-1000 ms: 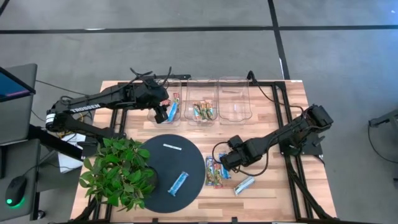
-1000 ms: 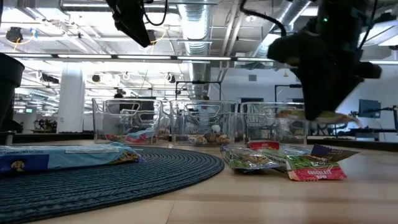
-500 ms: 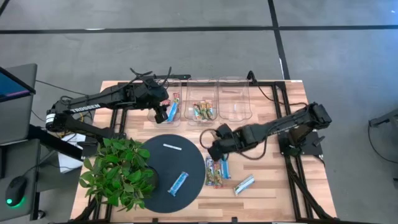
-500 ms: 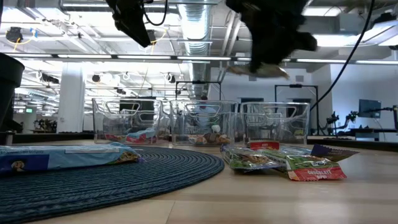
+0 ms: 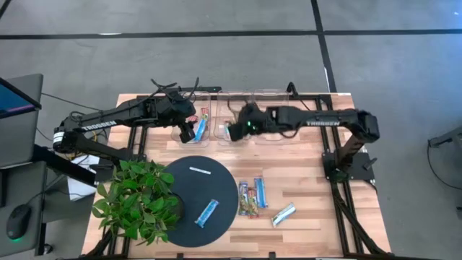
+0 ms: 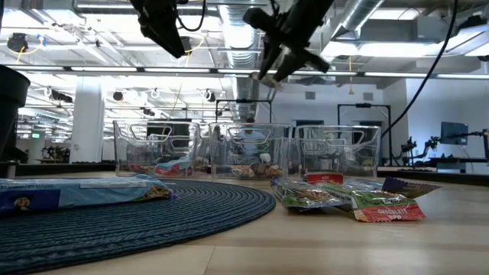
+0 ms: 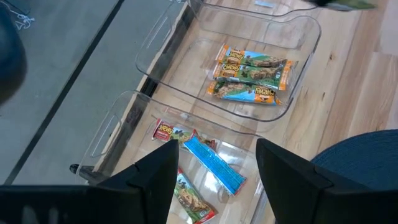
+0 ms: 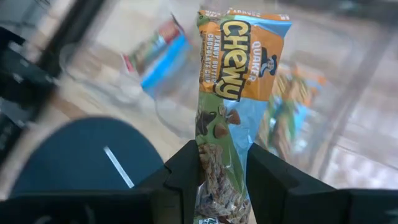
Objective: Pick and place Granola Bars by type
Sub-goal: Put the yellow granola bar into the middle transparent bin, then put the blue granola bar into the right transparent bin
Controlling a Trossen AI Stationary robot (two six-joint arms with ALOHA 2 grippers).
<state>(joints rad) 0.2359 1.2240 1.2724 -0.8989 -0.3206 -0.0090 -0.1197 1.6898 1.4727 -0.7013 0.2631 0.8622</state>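
Above the middle bin, right gripper clamps a granola bar; left gripper gapes beside.

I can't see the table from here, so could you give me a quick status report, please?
Right gripper shut on orange Chewy bar, above middle bin. Left gripper open, above left bin. Nothing in the way.
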